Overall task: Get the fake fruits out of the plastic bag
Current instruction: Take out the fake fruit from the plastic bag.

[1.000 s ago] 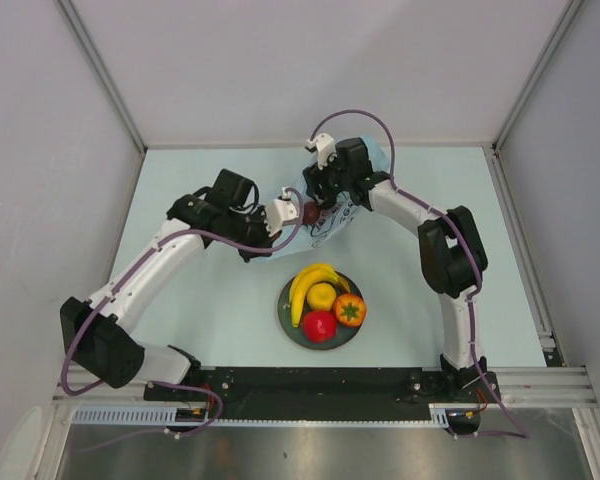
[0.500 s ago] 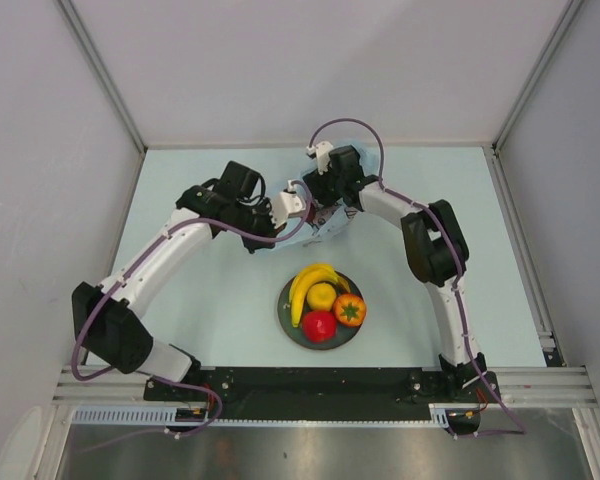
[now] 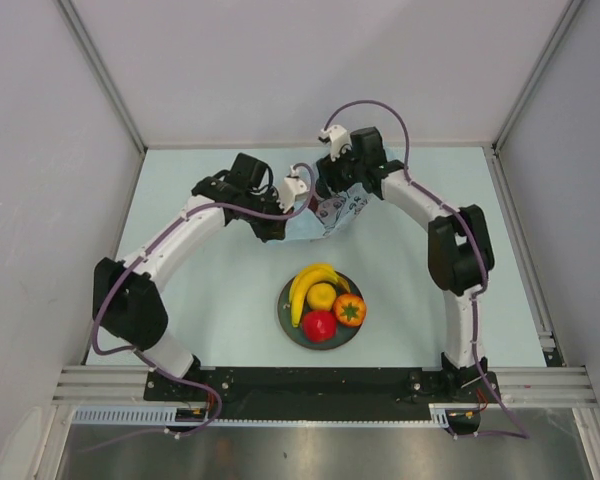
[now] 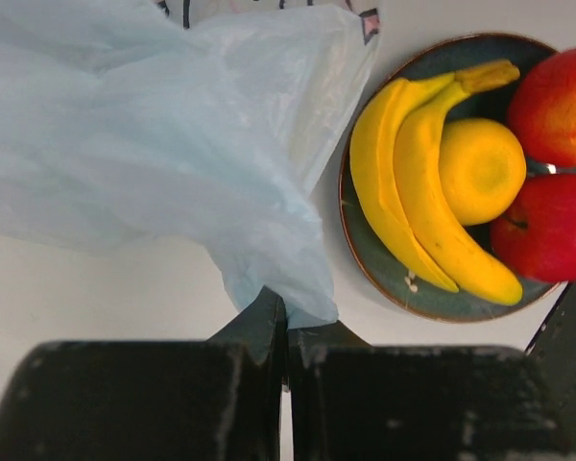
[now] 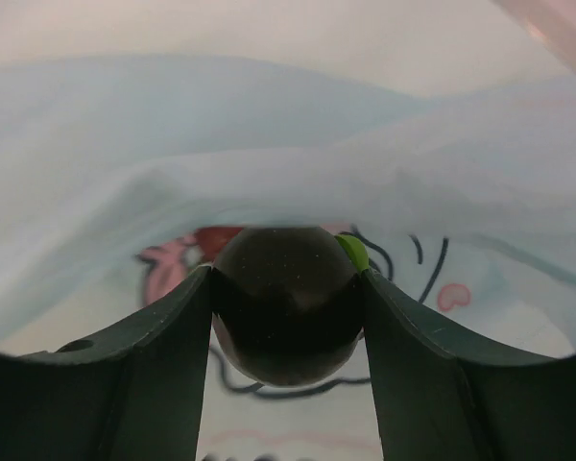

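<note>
The light-blue plastic bag lies at the back middle of the table, with both grippers at it. My left gripper is shut on a pinched corner of the plastic bag; from above it sits at the bag's left edge. My right gripper reaches inside the bag, shut on a dark purple ball with a green leaf. On the teal plate lie a banana bunch, a yellow round fruit, a red apple and an orange fruit.
The plate stands close to the bag's near edge, in front of my left fingers. Grey walls enclose the table on three sides. The arm bases and a black rail run along the near edge.
The left arm has swung back and to the right, carrying the bag's corner. The right gripper closed a little on the dark ball.
</note>
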Controlling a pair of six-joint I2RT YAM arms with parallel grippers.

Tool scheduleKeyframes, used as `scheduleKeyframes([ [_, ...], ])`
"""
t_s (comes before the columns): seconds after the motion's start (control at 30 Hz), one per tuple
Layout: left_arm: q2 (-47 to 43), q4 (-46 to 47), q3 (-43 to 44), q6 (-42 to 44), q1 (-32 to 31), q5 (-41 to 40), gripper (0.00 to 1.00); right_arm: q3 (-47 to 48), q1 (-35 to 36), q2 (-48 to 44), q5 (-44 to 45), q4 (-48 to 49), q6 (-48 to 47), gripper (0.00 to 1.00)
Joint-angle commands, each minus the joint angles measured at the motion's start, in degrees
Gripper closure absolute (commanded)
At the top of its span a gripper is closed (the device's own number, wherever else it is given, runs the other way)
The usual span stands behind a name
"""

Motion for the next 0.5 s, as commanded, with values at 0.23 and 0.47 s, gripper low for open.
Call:
scheduleKeyframes([
  [0.23,3.08,12.74,8.58,-18.05,3.45,1.90,1.00,-12.52,-2.12,-22.83,-18.67,-10.75,-2.98,0.61],
  [0.47,1.95,13.71,7.80,-19.19,3.45,1.46,1.00,-23.24,2.00,-35.93,-17.53,-15.84,-10.53,0.63],
])
